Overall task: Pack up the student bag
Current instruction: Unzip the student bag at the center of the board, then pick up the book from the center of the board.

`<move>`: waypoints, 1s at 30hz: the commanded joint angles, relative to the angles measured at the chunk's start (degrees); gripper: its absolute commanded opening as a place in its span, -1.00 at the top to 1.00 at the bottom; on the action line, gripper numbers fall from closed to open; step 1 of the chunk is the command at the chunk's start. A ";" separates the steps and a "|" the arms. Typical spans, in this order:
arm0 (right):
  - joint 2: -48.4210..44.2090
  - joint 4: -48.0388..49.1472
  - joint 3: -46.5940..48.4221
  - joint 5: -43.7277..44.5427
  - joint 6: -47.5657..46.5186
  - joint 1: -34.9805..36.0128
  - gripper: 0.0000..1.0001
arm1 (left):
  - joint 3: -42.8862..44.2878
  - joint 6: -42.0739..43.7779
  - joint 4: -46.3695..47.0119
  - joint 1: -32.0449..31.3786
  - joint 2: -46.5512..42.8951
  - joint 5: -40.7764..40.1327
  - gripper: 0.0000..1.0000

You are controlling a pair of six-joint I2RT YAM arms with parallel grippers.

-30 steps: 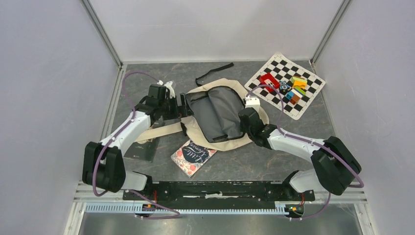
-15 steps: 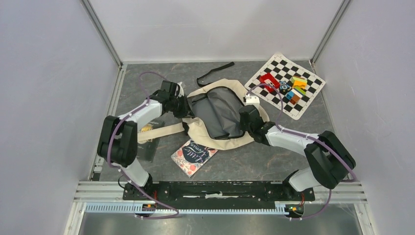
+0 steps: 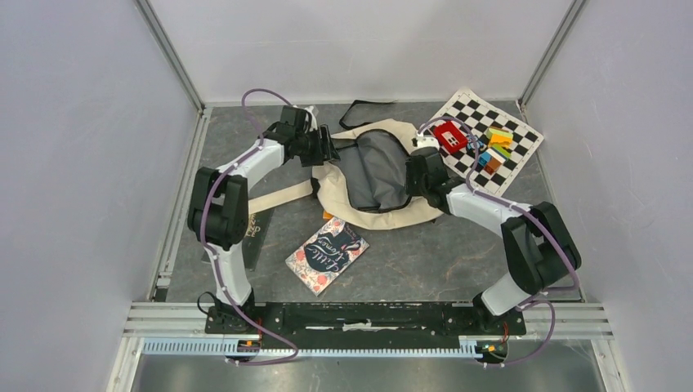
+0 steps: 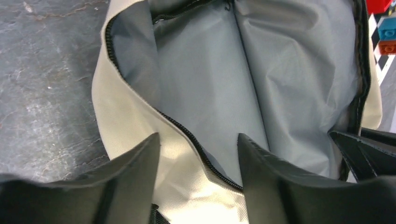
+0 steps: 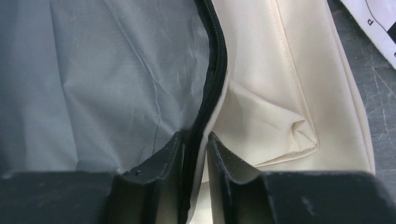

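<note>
The student bag now lies farther back, beside the checkered mat, mouth open for packing. Left end effector straddles its rim, half-open; right end effector narrow around the zip, grip unclear.

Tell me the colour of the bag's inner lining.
The lining is plain grey; the left wrist view shows it best.

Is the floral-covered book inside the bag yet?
No, the floral book lies on the table, outside the student bag.
</note>
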 commanded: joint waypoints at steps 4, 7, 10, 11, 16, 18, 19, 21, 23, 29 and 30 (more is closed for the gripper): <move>-3.60 -4.67 3.28 -9.79 -6.21 -3.29 -0.35 | -9.82 0.54 1.53 0.04 -14.32 -8.12 -0.78; -7.54 -6.01 2.89 -11.19 -7.78 -3.88 -0.71 | -17.60 -1.38 2.04 0.07 -23.62 -11.04 -0.88; -11.76 -8.25 3.06 -9.79 -10.25 -3.88 -0.88 | -25.36 -3.66 1.80 0.00 -33.02 -13.51 -0.96; -13.08 -9.13 3.03 -9.15 -10.82 -3.86 -0.94 | -27.60 -4.65 1.51 -0.06 -36.24 -14.25 -0.98; -21.89 -10.29 -0.13 -12.82 -11.75 -3.78 -0.96 | -40.77 -9.43 -0.48 -0.15 -49.19 -14.35 -0.99; -24.86 -9.21 -3.21 -17.24 -9.98 -3.74 -0.96 | -45.89 -11.45 1.11 -0.28 -52.47 -11.72 -0.99; -26.12 -8.34 -4.90 -19.61 -8.51 -3.62 -0.96 | -48.11 -11.98 2.24 -0.47 -53.37 -10.22 -0.99; -29.17 -6.17 -9.50 -23.02 -5.47 -3.15 -0.96 | -51.02 -12.39 3.87 -1.23 -53.35 -8.92 -0.99; -31.58 -4.31 -13.43 -25.51 -2.73 -2.46 -0.96 | -52.63 -12.57 5.89 -2.52 -52.14 -7.50 -0.99; -36.61 -3.47 -20.97 -29.56 2.52 0.04 -0.96 | -52.37 -10.23 9.53 -7.15 -46.24 -8.15 -0.99; -37.37 -3.64 -22.22 -30.03 3.63 0.37 -0.96 | -52.18 -9.83 9.61 -7.46 -45.27 -8.21 -0.99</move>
